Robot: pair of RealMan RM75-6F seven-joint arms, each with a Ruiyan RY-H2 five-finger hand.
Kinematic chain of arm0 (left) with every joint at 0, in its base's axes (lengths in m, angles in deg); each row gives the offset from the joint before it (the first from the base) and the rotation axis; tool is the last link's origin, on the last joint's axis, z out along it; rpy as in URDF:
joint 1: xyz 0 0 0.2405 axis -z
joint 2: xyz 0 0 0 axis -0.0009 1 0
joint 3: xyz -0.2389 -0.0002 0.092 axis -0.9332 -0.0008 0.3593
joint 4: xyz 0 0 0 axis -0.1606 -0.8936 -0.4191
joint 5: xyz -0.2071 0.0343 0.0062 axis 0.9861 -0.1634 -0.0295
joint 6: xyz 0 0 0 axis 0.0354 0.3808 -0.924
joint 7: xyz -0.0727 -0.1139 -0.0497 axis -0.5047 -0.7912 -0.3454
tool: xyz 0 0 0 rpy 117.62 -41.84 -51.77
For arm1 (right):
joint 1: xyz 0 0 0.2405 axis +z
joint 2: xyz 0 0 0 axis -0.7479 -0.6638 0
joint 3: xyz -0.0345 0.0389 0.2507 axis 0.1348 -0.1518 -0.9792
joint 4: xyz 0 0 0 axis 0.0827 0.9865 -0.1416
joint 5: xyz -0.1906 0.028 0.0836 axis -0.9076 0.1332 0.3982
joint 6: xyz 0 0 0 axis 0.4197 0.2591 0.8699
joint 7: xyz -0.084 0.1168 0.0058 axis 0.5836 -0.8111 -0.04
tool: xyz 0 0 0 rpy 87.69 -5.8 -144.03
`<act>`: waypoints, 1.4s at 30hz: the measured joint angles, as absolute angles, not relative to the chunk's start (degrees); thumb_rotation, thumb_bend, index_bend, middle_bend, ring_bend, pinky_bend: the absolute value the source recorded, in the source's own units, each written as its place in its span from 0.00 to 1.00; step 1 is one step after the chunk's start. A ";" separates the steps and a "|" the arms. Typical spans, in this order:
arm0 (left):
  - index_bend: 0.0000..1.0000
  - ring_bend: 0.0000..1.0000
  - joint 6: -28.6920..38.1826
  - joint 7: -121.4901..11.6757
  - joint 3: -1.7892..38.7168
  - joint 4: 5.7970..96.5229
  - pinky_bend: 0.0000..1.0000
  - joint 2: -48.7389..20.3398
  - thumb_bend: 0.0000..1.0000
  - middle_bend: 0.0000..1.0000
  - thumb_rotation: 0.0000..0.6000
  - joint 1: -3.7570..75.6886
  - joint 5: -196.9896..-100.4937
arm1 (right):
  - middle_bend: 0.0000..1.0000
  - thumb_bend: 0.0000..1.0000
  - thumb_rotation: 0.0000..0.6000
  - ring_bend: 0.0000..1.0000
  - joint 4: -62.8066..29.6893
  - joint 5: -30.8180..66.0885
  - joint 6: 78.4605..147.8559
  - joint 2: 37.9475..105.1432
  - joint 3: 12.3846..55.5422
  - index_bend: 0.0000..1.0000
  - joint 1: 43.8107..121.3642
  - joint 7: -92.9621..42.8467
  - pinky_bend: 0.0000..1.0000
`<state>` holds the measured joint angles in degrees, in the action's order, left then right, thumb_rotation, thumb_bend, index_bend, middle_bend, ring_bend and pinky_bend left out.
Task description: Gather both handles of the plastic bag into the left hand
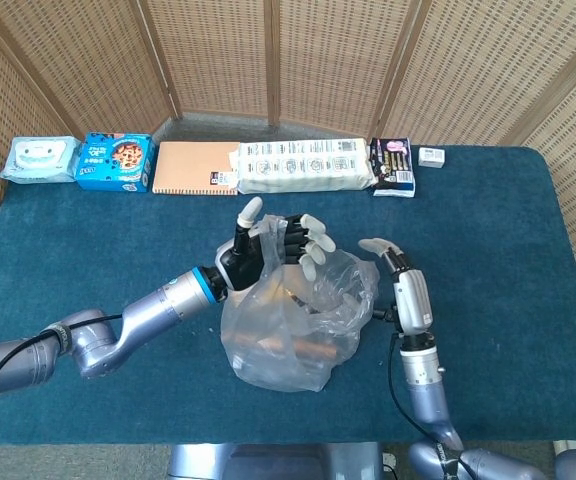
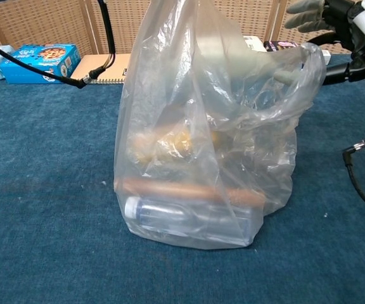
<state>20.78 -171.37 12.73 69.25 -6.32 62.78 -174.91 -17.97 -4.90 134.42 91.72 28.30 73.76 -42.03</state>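
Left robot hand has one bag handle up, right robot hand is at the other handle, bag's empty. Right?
Not empty. The chest view shows the plastic bag holding a bottle lying at the bottom, among other items. The rest holds: left robot hand grips one handle, right robot hand is at the other.

Your head view looks steeply down from above the near edge of the dark blue carpeted table (image 1: pixel 528 210), facing the wicker screens (image 1: pixel 318 60); it's far enough to take in the whole tabletop. Your chest view sits low, close, looking level across it. Both share the clear plastic bag (image 1: pixel 293 330) (image 2: pixel 201 158) and back-row boxes.
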 measured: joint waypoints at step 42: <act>0.38 0.42 17.87 -164.69 15.29 69.58 0.38 -1.98 0.11 0.40 0.00 58.43 -175.38 | 0.22 0.06 1.00 0.13 -30.34 6.17 133.01 85.86 13.64 0.23 75.87 -49.53 0.13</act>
<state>17.87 -164.69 15.29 69.58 -1.98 58.43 -175.38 -30.34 6.17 133.01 85.86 13.64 75.87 -49.53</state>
